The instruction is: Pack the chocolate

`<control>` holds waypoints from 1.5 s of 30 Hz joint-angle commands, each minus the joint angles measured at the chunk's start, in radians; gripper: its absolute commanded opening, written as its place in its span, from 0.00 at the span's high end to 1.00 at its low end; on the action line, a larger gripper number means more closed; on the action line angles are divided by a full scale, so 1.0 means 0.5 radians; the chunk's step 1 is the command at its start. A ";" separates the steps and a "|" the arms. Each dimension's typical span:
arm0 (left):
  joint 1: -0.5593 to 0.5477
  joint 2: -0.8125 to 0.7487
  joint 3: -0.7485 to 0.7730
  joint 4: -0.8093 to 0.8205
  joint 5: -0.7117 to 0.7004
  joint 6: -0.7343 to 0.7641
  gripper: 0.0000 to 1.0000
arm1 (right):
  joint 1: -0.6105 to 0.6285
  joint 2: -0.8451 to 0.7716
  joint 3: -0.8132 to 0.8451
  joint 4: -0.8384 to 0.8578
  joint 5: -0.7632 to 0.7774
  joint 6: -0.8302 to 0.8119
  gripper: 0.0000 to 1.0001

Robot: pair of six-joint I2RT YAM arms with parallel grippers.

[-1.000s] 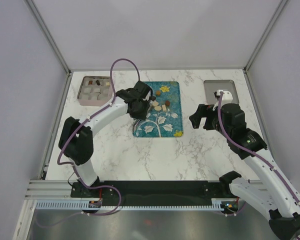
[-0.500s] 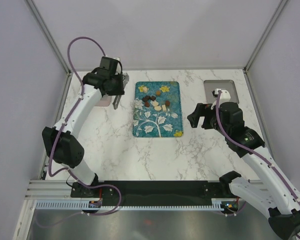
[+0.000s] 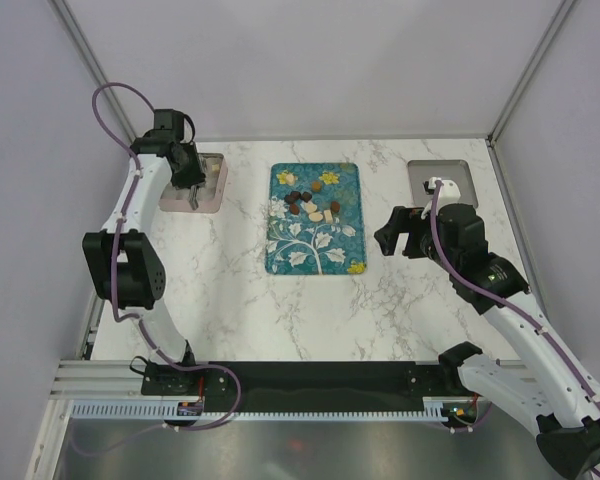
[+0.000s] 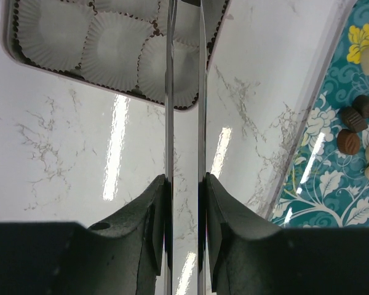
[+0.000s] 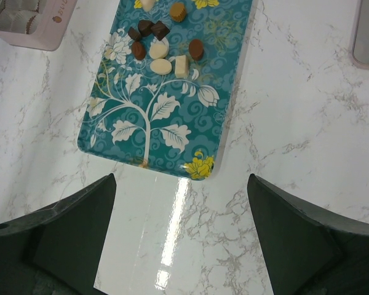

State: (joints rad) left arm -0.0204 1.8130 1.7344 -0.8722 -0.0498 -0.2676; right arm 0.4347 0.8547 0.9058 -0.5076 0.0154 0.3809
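Several chocolate pieces [image 3: 310, 205], dark brown, mid brown and cream-white, lie in a cluster on the far part of a teal flowered tray [image 3: 315, 245]. They also show in the right wrist view [image 5: 163, 46] and at the right edge of the left wrist view [image 4: 357, 129]. My left gripper [image 3: 188, 178] is shut on thin metal tongs [image 4: 170, 92] and holds them over a pale box [image 3: 208, 185] of white paper cups [image 4: 111, 49]. The tong tips run out of view. My right gripper [image 3: 395, 232] is open and empty, hovering right of the tray's near end [image 5: 181, 203].
A grey lid [image 3: 440, 183] lies at the back right, behind my right gripper. The box sits near the table's back left corner, close to the left wall. The tray's near right corner carries a yellow flower print [image 5: 200, 167].
My left arm has swung with the tongs from the chocolates on the tray to the box at the back left. My right arm has barely moved.
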 commanded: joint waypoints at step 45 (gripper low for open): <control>-0.002 0.169 0.191 0.011 -0.008 0.127 0.55 | -0.004 -0.031 0.063 0.089 0.058 -0.010 0.04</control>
State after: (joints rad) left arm -0.0208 1.9114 1.7756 -0.8738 -0.0292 -0.2512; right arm 0.4347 0.8600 0.9058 -0.4858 0.0280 0.3771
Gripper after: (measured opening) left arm 0.449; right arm 0.967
